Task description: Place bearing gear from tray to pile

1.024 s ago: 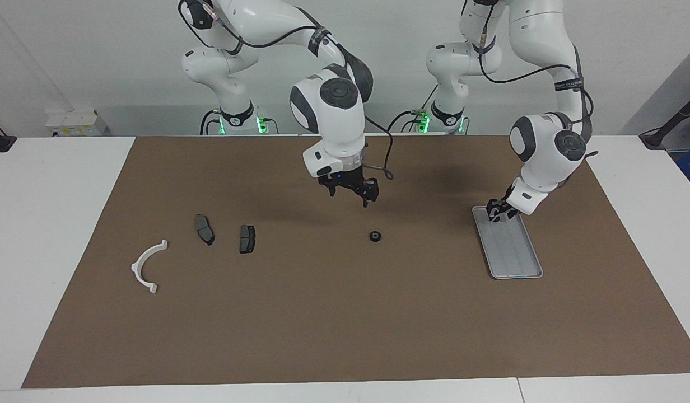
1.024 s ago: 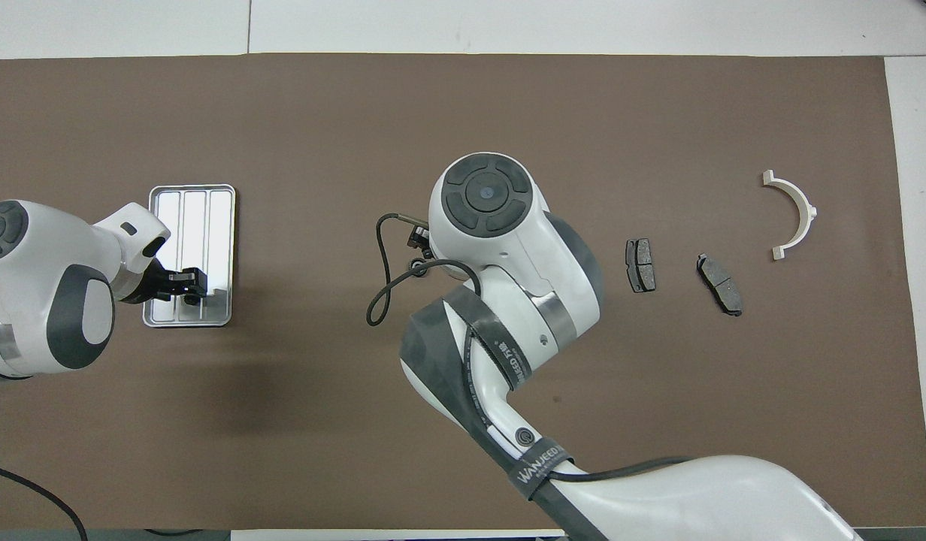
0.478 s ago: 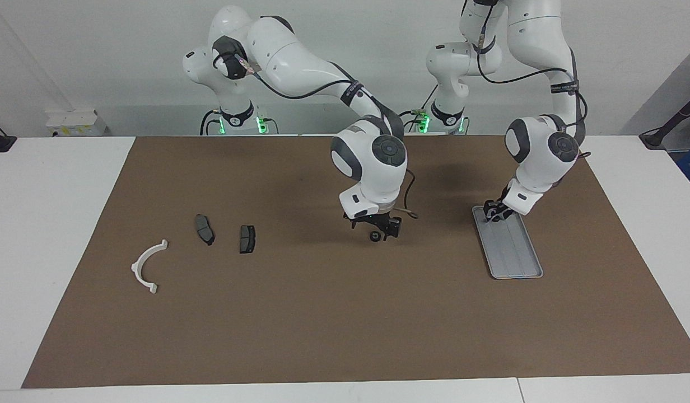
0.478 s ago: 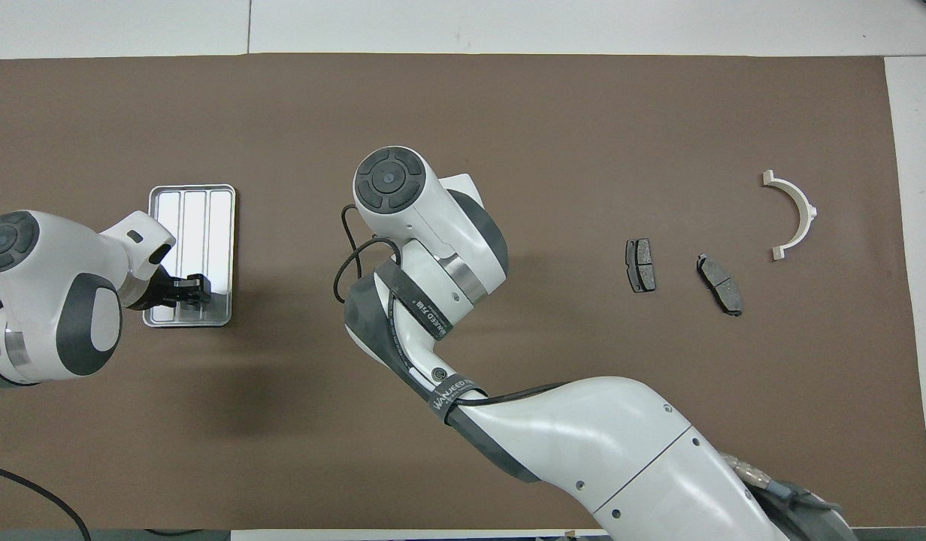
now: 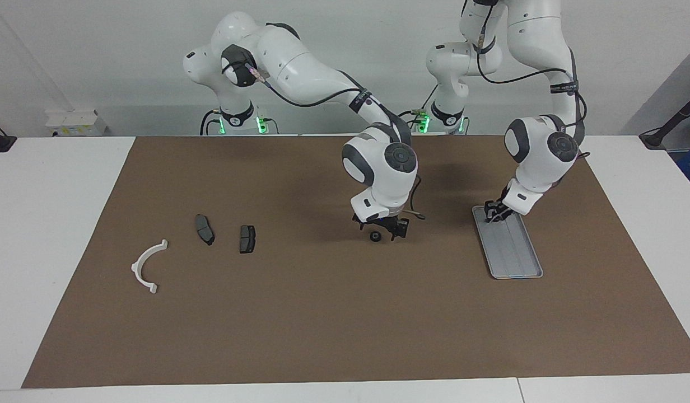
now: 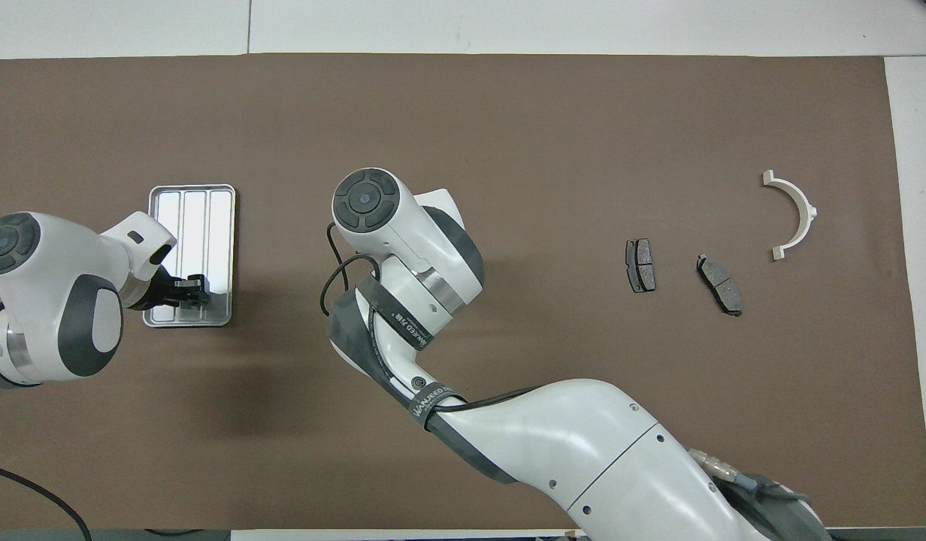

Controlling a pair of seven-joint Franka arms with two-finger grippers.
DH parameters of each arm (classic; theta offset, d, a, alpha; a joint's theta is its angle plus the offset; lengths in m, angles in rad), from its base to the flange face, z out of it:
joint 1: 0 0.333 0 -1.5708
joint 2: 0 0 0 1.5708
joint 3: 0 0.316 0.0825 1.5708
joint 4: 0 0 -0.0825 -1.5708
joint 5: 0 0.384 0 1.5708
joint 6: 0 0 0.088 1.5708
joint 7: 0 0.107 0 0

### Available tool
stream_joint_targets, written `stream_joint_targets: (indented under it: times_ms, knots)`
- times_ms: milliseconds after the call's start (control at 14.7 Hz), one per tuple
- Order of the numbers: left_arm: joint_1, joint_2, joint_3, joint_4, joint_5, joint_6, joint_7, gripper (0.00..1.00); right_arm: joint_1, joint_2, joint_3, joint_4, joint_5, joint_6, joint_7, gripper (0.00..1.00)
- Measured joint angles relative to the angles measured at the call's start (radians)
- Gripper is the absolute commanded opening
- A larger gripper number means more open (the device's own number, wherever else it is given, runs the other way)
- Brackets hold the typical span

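Between the tray (image 5: 507, 242) and the pile (image 5: 202, 240), the right gripper (image 5: 383, 229) has dropped in the past second from well above to straddle the bearing gear (image 5: 374, 237) on the brown mat (image 5: 345, 313), fingers spread wide. Sitting off-centre, the small gear could skid or tip when they close. Over the tray's near end, the left gripper (image 5: 495, 213) has barely shifted, its fingers unreadable.

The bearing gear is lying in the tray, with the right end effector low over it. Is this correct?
Not quite: the facing view shows the bearing gear on the brown mat, not in the tray. The right end effector is low over it.
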Motion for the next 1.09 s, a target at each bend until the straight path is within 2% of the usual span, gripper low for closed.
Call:
stream_joint_targets:
  times_ms: [136,273,614,1092]
  knots:
    - [0.000,0.000,0.000,0.000,0.000,0.001,-0.005,0.21,0.000,0.008,0.000,0.000,0.000,0.011,0.000,0.99]
    - [0.000,0.000,-0.002,0.000,0.000,0.001,-0.016,0.00,0.000,0.019,0.000,0.000,0.000,0.030,0.000,0.96]
    - [0.000,0.000,-0.003,0.004,0.000,-0.006,-0.035,0.00,-0.003,0.030,-0.001,0.000,0.000,0.044,0.000,0.85]
    - [0.000,-0.045,-0.001,0.168,0.000,-0.301,-0.069,0.00,-0.004,0.030,-0.001,-0.001,0.000,0.044,0.000,0.70]
